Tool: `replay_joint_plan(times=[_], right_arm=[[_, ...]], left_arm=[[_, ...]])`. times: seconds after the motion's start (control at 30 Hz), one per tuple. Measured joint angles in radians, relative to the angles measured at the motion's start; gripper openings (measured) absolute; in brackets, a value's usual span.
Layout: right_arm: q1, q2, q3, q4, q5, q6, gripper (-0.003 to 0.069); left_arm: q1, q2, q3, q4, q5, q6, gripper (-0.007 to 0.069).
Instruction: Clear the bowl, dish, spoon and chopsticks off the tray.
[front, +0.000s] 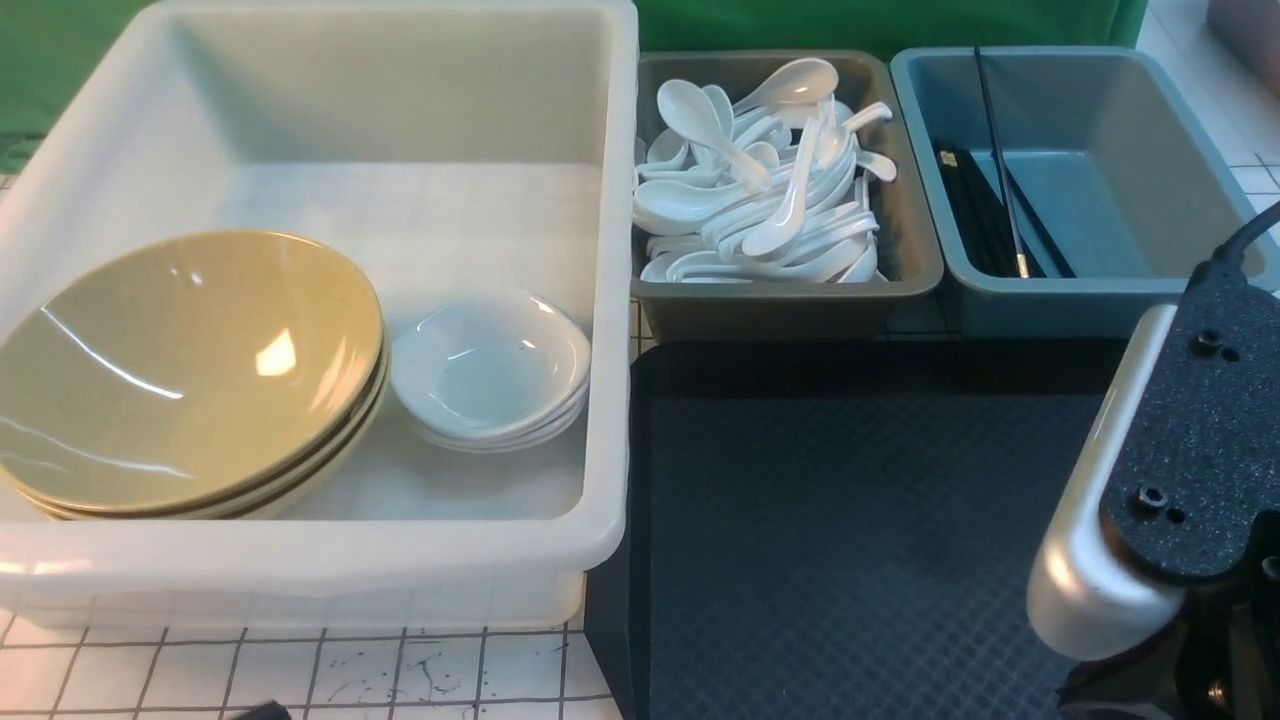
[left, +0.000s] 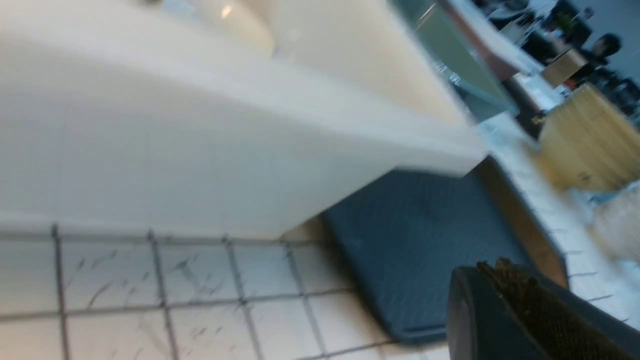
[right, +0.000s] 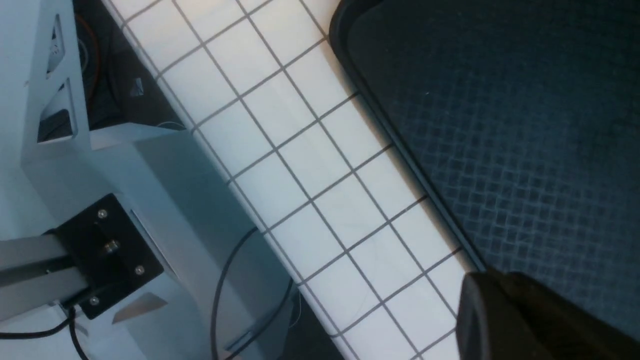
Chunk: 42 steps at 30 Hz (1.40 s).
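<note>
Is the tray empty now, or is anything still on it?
Empty as far as visible: the tray shows only bare diamond texture; its right part is hidden by the arm.

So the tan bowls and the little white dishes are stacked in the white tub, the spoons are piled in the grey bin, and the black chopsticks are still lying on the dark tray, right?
Not quite. The front view shows the chopsticks in the blue-grey bin; what shows of the tray is bare. The rest is right: bowls and dishes in the white tub, spoons in the grey bin.

At your ten o'clock sits the white tub (front: 600, 300); grey bin (front: 915, 250) at twelve, blue bin (front: 1100, 290) at one.
</note>
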Motion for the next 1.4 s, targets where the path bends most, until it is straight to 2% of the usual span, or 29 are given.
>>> replay_joint_plan(times=[0.1,0.13,0.17,0.23,0.27,0.33,0.4,0.53,0.57,0.6,0.77,0.9,1.1,1.4], right_arm=[[-0.051,-0.012,0.002,0.016,0.0,-0.03,0.0044],[-0.116,-0.031,0.016,0.04,-0.008,-0.073,0.0044],[-0.135,-0.039,0.025,0.051,-0.017,-0.09,0.0044],[-0.276,-0.118,0.131,0.15,-0.189,-0.263,0.0044],[-0.312,-0.141,0.163,0.173,-0.239,-0.289,0.0045],[-0.445,-0.241,0.294,0.24,-0.424,-0.386,0.0045],[-0.564,-0.344,0.456,0.292,-0.646,-0.406,0.0045],[-0.768,-0.567,0.789,0.328,-0.942,-0.379,0.0045],[-0.777,-0.58,0.789,0.328,-0.951,-0.379,0.0045],[-0.853,-0.682,0.902,0.334,-0.99,-0.366,0.0046],[-0.986,-0.921,1.093,0.338,-1.019,-0.367,0.0046],[-1.052,-1.029,1.162,0.338,-0.987,-0.393,0.0046],[-1.067,-1.057,1.148,0.304,-0.893,-0.511,0.005],[-1.067,-1.057,1.148,0.301,-0.889,-0.469,0.0056]], left_arm=[[0.0,0.001,0.032,0.0,-0.018,0.0,-0.0001],[0.0,0.001,0.051,0.0,-0.03,0.0,-0.0001],[0.0,0.001,0.056,0.0,-0.034,0.0,-0.0001],[0.0,0.001,0.089,0.0,-0.053,0.0,-0.0001],[0.0,0.001,0.095,0.0,-0.057,0.0,-0.0001],[0.0,0.001,0.106,-0.005,-0.085,0.0,-0.0001],[0.0,0.001,0.108,-0.007,-0.095,0.0,-0.0001],[0.0,0.001,0.111,-0.008,-0.107,0.0,-0.0001],[0.0,0.001,0.112,-0.008,-0.107,0.0,-0.0001],[0.0,0.001,0.111,-0.01,-0.109,0.0,-0.0001],[0.0,0.001,0.111,-0.01,-0.11,0.0,-0.0001],[0.0,0.001,0.112,-0.01,-0.111,0.0,-0.0001],[0.0,0.001,0.112,-0.011,-0.114,0.0,-0.0001],[0.0,0.001,0.112,-0.011,-0.114,0.0,-0.0001]])
